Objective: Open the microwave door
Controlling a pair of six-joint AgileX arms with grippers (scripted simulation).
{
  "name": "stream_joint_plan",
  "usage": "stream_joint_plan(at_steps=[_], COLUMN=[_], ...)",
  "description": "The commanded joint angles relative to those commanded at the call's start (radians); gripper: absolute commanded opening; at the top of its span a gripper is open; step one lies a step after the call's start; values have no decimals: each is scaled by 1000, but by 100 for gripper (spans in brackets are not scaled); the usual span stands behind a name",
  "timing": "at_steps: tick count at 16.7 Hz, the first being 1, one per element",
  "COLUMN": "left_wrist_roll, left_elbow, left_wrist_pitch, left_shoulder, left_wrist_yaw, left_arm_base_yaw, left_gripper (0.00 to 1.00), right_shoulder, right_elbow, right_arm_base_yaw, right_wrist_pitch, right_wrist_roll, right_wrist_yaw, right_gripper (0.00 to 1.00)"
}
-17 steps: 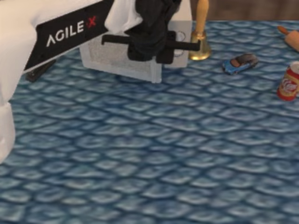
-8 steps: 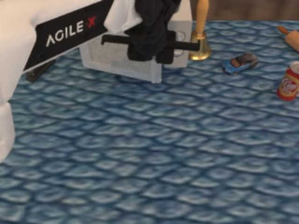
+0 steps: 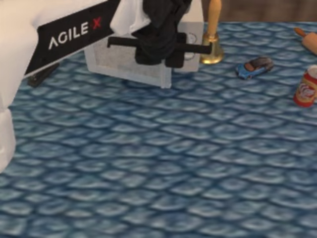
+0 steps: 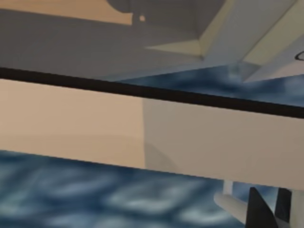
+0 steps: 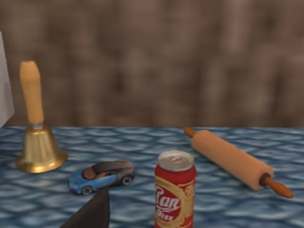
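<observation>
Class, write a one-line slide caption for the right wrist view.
A bell, toy car, soda can and rolling pin on a blue table.

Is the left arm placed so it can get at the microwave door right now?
Probably yes. The left gripper hangs right over the microwave door, which is swung partly out from the microwave, and nothing lies between them. The bell stands off to the side.

The microwave (image 3: 190,20) is white, and the microwave door (image 3: 130,64) is white around a grey speckled mesh window. The left arm (image 3: 29,34) is white with a black band lettered in white and red. The tablecloth (image 3: 163,163) is blue with a scale-like ripple pattern. The bell (image 5: 39,142) is brass-gold with a tan handle; the toy car (image 5: 101,175) is blue and dark grey; the can (image 5: 175,190) is red with cream lettering; the rolling pin (image 5: 232,159) is tan with orange-brown handles.
</observation>
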Motion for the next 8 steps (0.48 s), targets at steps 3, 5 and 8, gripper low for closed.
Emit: stream_joint_plan(at_steps=[3,5,8], left_wrist_roll=[0,0,-1], left_elbow=[0,0,-5], left_wrist_pitch=[0,0,2], left_shoulder=[0,0,2], left_wrist_yaw=[0,0,7], left_arm_base_yaw=[0,0,-7], left_gripper=[0,0,0], right_shoulder=[0,0,0], right_elbow=[0,0,0], right_arm_base_yaw=[0,0,0], right_wrist_pitch=[0,0,0], right_wrist_roll=[0,0,0], right_wrist_yaw=[0,0,0], right_gripper=[100,100,100])
